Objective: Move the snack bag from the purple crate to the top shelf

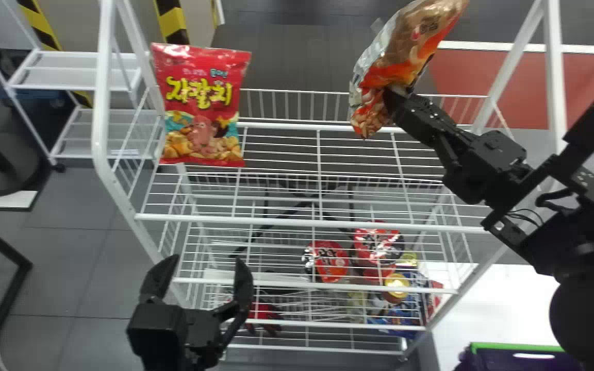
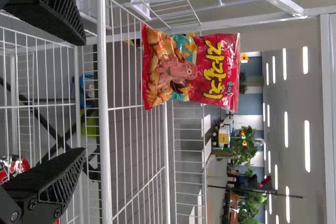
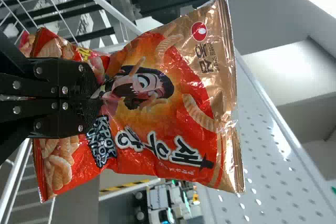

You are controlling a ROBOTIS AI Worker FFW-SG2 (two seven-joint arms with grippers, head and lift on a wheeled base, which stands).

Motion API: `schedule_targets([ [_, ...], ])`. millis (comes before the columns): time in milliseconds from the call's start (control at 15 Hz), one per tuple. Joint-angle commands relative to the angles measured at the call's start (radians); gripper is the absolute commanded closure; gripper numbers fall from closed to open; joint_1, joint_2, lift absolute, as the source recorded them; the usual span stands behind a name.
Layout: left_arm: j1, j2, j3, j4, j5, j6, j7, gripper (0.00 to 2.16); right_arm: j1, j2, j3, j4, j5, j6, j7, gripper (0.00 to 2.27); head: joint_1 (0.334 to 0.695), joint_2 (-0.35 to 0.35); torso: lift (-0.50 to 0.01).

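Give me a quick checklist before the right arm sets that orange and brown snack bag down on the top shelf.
1. Grip: ok, right gripper shut on the snack bag.
2. Bag upright: not ok, it tilts in the head view.
3. Gap to the red bag: ok, wide.
4. Bag fully over the top shelf: cannot tell.
5. Left gripper away from the snack bag: ok, it's open near the rack's front left.

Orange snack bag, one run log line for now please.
right end effector shut on orange snack bag | bag held near right end of top shelf | red bag standing at left end | left end effector open
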Motion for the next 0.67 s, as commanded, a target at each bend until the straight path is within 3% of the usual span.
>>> schedule_targets([
  [0, -0.002, 0.001, 0.010, 0.010, 0.011, -0.014, -0.001, 0.09, -0.051, 0.001, 0.090, 0.081, 0.016, -0.015, -0.019, 1.82, 0.695, 0.040, 0.001],
  [267, -0.002, 0.001, 0.020, 0.015, 0.023, -0.030, -0.013, 0.09, -0.139, 0.001, 0.214, 0.189, 0.068, -0.039, -0.083, 1.82, 0.695, 0.136, 0.001],
  [600, -0.002, 0.012, 0.027, 0.029, 0.038, -0.066, -0.024, 0.09, -0.205, 0.001, 0.275, 0.234, 0.103, -0.008, -0.105, 1.82, 0.695, 0.198, 0.001],
])
